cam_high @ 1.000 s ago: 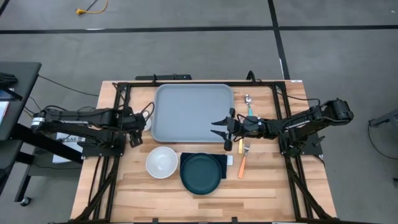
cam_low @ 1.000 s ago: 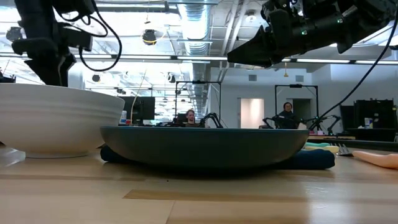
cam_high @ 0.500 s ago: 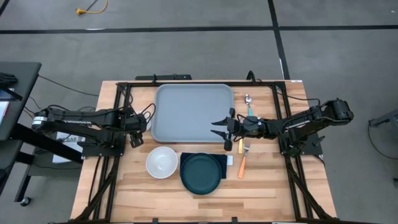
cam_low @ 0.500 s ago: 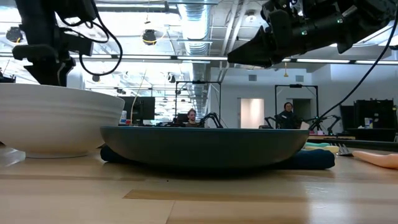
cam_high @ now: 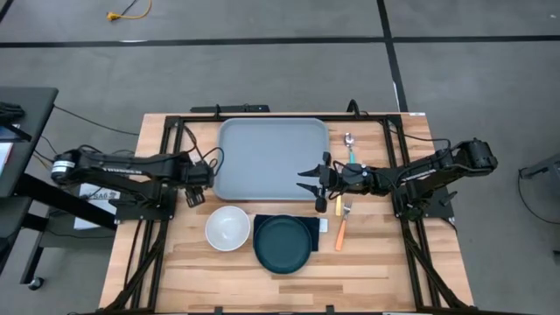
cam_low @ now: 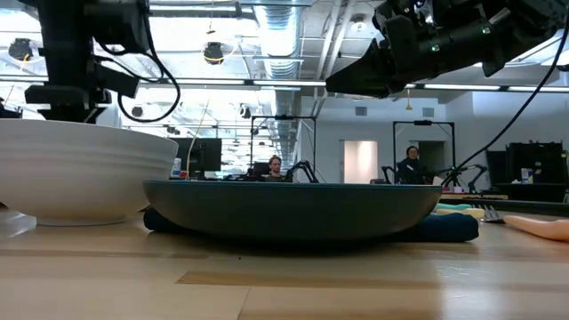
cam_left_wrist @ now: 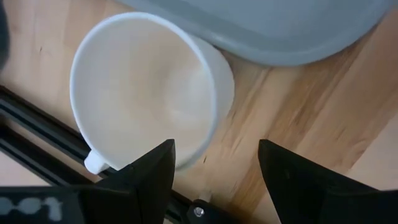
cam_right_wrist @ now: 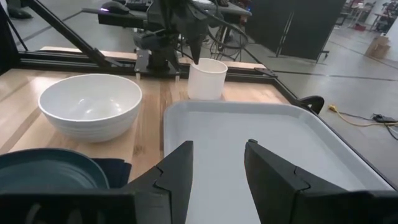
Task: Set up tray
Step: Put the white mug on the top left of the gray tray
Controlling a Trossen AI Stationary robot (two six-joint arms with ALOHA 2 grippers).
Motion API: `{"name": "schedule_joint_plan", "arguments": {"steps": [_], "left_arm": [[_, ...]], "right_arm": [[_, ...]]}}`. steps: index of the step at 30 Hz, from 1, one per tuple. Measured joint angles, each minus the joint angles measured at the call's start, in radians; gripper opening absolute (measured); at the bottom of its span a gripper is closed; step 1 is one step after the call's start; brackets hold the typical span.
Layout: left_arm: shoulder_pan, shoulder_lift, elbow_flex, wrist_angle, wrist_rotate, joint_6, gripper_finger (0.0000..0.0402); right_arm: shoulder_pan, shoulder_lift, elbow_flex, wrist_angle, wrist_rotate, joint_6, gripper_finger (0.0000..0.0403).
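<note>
The light grey-blue tray [cam_high: 271, 157] lies flat at the table's far middle. My right gripper [cam_high: 308, 181] hovers open over the tray's near right corner [cam_right_wrist: 261, 155], fingertips apart [cam_right_wrist: 217, 165]. My left gripper [cam_high: 201, 175] is open above a white cup [cam_high: 207, 173] that stands upright just left of the tray. In the left wrist view the cup [cam_left_wrist: 146, 93] shows from above, with the gripper [cam_left_wrist: 214, 168] above its near side. A white bowl [cam_high: 227, 227] sits near the tray. A dark teal plate [cam_high: 283, 243] rests on a navy napkin [cam_high: 313, 226].
A spoon [cam_high: 349, 142], a fork [cam_high: 346, 210] and a yellow-handled utensil [cam_high: 340, 233] lie right of the tray and plate. Black frame rails [cam_high: 166, 131] run along the table's left and right sides. Bare wood shows along the near edge [cam_high: 367, 280]. People sit far behind [cam_low: 411, 160].
My left gripper has moved a little toward the table's right, closing in over the white cup beside the tray. The right arm and all the tableware have kept still.
</note>
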Motion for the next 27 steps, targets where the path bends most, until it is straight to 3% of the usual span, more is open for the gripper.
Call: {"name": "schedule_joint_plan", "arguments": {"steps": [15, 27], "left_arm": [[0.052, 0.070, 0.001, 0.000, 0.004, -0.007, 0.0214], [0.053, 0.070, 0.001, 0.000, 0.011, -0.012, 0.0084]], "right_arm": [[0.000, 0.000, 0.000, -0.003, 0.000, 0.000, 0.0136], [0.000, 0.000, 0.000, -0.008, 0.000, 0.000, 0.0136]]}}
